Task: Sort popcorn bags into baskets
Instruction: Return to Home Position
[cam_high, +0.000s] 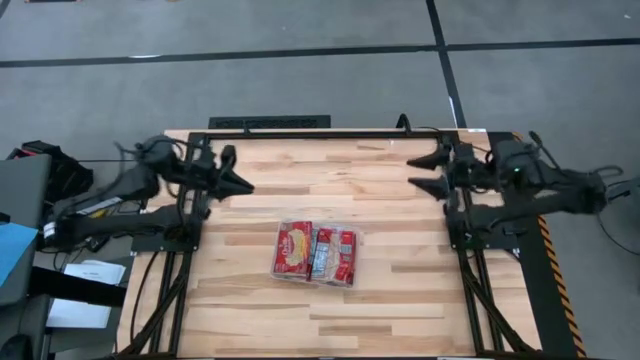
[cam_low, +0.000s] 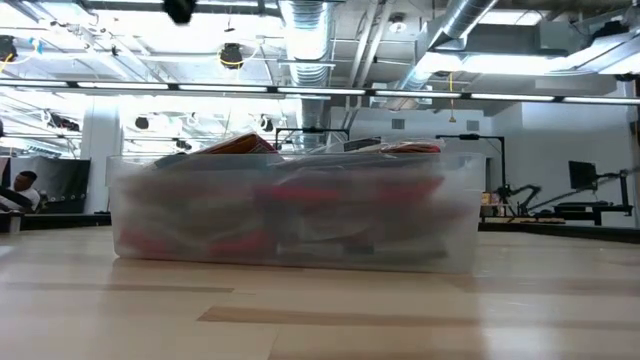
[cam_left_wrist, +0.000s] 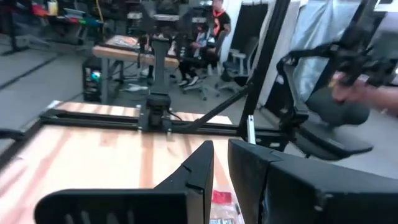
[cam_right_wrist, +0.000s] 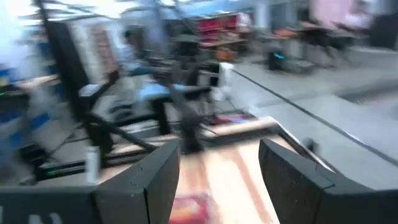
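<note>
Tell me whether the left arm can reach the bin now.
Probably yes: the left gripper hangs over bare table, nothing lies between it and the bin, and the right gripper waits opposite.

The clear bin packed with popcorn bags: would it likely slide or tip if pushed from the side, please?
Probably slide: the clear bin is low and wide, flat on the smooth wooden table. It is likely light, since the popcorn bags are thin packets. Its plastic walls may flex.

On my feed: popcorn bags (cam_high: 293, 249) red with a yellow picture, one among them showing pale blue and white panels; basket (cam_low: 460, 225) clear, slightly frosted; bench (cam_high: 400, 300) pale wood in plank stripes, black-framed, with an orange-and-black hazard stripe (cam_high: 556, 275) along its right edge.
</note>
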